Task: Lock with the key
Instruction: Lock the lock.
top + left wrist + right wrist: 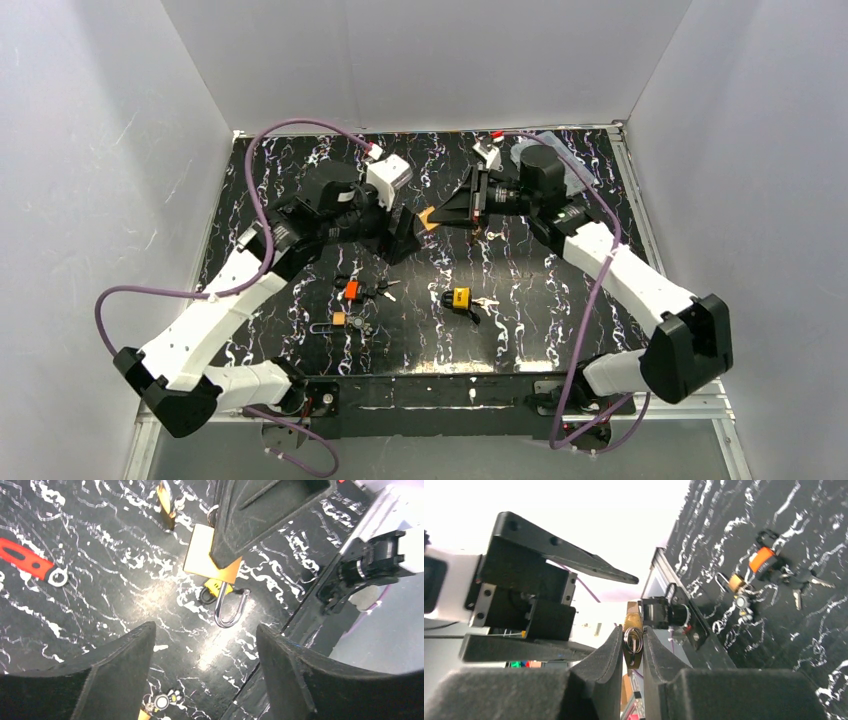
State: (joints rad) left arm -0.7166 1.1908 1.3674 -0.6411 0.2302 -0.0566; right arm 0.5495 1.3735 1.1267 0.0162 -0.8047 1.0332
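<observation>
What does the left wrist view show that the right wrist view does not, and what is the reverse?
Only the left wrist view: the broad face of the brass padlock and its steel shackle. Only the right wrist view: that padlock edge-on, a metal ring at its end, with both fingers of the right gripper pressing it. Both: the padlock held by the right gripper, and the marbled table.

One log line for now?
left claw open, facing padlock | right claw shut on padlock | padlock off table
</observation>
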